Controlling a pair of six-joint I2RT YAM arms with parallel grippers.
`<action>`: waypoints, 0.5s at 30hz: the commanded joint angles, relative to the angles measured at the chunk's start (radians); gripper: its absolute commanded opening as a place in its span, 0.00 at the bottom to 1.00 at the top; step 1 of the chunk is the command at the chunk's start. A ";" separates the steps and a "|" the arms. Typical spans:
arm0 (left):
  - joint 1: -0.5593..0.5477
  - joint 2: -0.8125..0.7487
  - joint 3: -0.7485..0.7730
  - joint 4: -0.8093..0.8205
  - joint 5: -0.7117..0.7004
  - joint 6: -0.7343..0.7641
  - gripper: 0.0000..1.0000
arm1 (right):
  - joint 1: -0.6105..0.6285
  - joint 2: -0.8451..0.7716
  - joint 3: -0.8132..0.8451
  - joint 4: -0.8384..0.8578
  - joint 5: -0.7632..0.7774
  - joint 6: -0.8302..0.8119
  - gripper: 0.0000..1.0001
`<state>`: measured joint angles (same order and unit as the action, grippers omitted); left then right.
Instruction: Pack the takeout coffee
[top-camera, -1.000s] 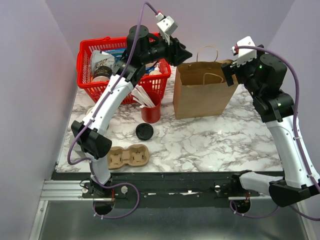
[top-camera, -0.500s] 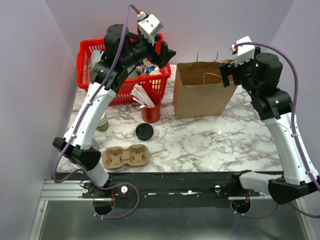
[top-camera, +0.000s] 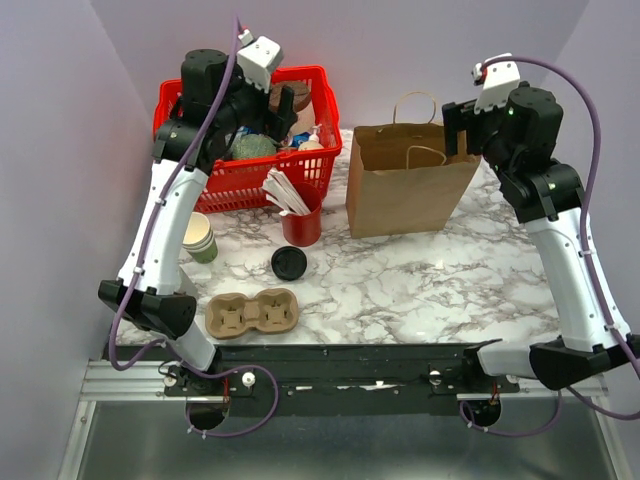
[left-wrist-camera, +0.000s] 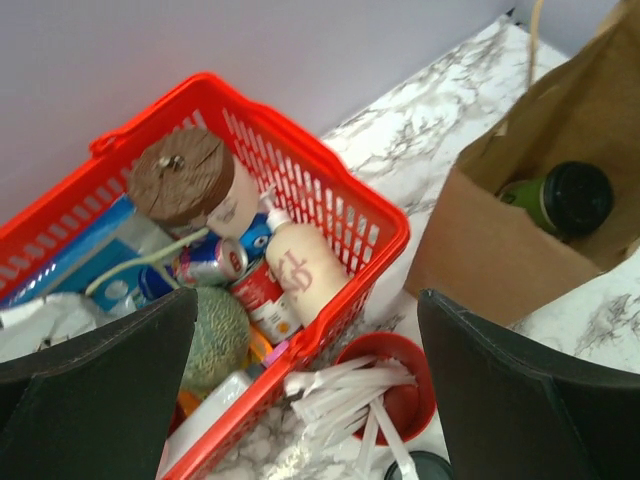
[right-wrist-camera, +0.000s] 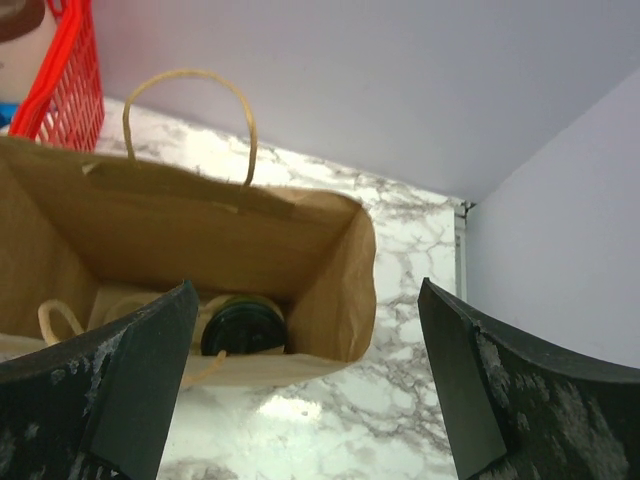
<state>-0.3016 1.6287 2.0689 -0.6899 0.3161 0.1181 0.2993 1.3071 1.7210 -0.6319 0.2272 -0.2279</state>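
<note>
Top view: left claw (top-camera: 283, 104) released and empty above the red basket (top-camera: 230, 185) at 11 o'clock; right claw (top-camera: 456, 128) released and empty at the brown paper bag (top-camera: 400, 200), 1 o'clock on the marble tabletop (top-camera: 430, 280). Left wrist: takeout coffee (left-wrist-camera: 560, 198) inside the bag, 3 o'clock. Right wrist: its black lid shows on the bag floor, 7 o'clock.

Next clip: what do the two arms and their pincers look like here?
Both the left arm and the right arm have white links and black joints, with a purple cable looping along each to a small white box at the wrist. The pincer fingers are broad black wedges; the right arm's fingers are flecked with pale scuffs.
</note>
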 joint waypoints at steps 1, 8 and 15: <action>0.087 -0.007 0.040 -0.062 -0.042 -0.058 0.99 | -0.002 0.044 0.095 0.067 0.112 0.018 1.00; 0.194 0.005 0.103 -0.028 -0.063 -0.089 0.99 | -0.002 0.099 0.130 0.253 0.242 -0.048 1.00; 0.271 0.014 0.168 0.009 -0.109 -0.064 0.99 | -0.002 0.133 0.146 0.455 0.343 -0.145 1.00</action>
<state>-0.0681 1.6428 2.1910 -0.7143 0.2626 0.0555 0.2993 1.4246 1.8313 -0.3477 0.4664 -0.3099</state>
